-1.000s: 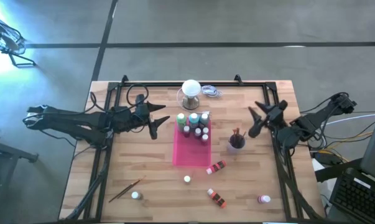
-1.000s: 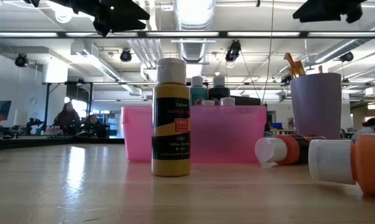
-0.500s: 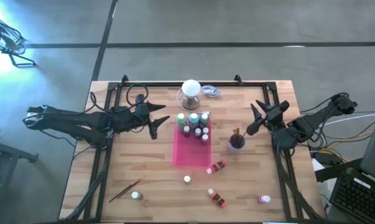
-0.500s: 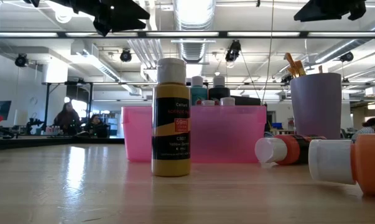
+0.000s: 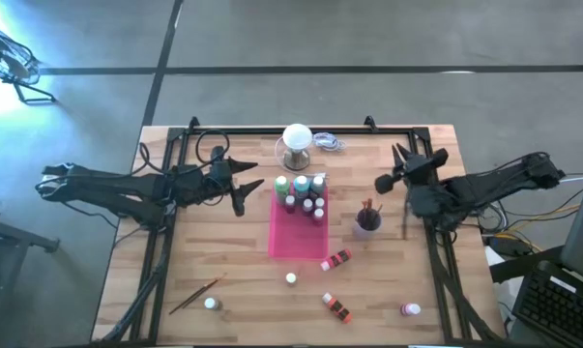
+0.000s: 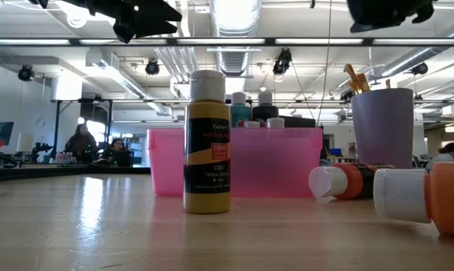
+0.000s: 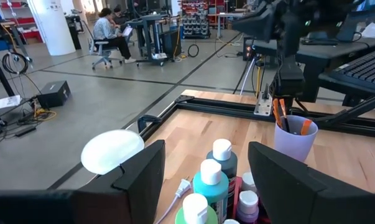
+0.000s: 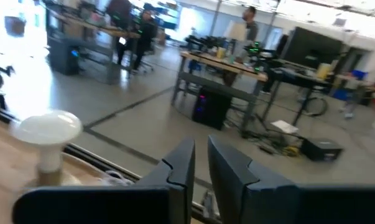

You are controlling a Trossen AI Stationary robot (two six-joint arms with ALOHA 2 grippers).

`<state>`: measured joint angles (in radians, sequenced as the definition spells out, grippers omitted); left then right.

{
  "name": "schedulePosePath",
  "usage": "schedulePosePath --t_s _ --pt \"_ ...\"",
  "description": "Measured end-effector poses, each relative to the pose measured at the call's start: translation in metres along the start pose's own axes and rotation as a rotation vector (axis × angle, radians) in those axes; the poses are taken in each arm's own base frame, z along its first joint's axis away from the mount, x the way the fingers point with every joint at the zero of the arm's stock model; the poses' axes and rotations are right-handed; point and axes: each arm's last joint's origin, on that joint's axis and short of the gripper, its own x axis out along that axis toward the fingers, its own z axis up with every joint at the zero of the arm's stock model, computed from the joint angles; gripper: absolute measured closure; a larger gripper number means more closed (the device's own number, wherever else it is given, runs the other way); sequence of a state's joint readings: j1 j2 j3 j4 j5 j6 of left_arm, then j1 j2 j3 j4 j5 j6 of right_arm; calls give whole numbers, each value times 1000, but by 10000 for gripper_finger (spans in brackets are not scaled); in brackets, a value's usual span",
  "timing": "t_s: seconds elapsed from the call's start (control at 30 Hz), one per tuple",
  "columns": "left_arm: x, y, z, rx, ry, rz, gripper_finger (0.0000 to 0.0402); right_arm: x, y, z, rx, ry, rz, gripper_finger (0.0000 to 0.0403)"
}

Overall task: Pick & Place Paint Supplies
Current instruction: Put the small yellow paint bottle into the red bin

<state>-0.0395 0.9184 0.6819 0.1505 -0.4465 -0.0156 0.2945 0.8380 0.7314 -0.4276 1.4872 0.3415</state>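
Observation:
Several white-capped paint bottles stand at the far end of a pink tray; a teal bottle is among them. A lilac cup holds brushes. Loose bottles sit nearer: a yellow one upright, orange ones on their sides, a pink one. A brush lies near left. My left gripper hangs open, left of the tray. My right gripper hovers above the table beyond the cup, its fingers together on nothing.
A white ball-topped stand stands just beyond the tray, with a coiled cable beside it. A black frame runs round the table's edges. Bare wood lies between the tray and the left side. People sit in the room behind.
My right gripper has swung from beside the cup toward the table's far edge, turning to point at that edge, and its fingers have shut on nothing.

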Motion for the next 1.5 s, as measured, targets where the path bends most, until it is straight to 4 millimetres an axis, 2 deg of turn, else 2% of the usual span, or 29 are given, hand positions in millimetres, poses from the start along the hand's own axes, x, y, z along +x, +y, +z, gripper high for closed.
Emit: schedulePosePath --t_s 0.13,0.27,0.33,0.5,0.6,0.8,1.07,1.33,1.5 --pt "0 0 0 -1 0 0 167 13 14 -4 -48 17 -63 375" --pt "0 0 0 0 0 -1 167 22 32 3 -64 22 -34 386" --pt "0 0 0 0 1 -1 167 26 42 10 -105 8 82 392" --pt "3 -2 -3 7 16 -1 167 29 69 20 -218 -151 556 394" --pt "4 -2 -5 -10 27 -1 167 29 78 21 -241 -201 699 394" --pt "-2 -7 0 -3 73 -55 170 32 80 19 -267 -182 632 394" --pt "-14 -15 18 10 319 -45 186 33 76 21 -284 -189 600 394" --pt "-8 -39 7 12 435 -97 199 39 74 18 -300 -159 573 394" --pt "-13 -58 2 -32 491 -166 200 40 72 16 -255 -115 512 394"
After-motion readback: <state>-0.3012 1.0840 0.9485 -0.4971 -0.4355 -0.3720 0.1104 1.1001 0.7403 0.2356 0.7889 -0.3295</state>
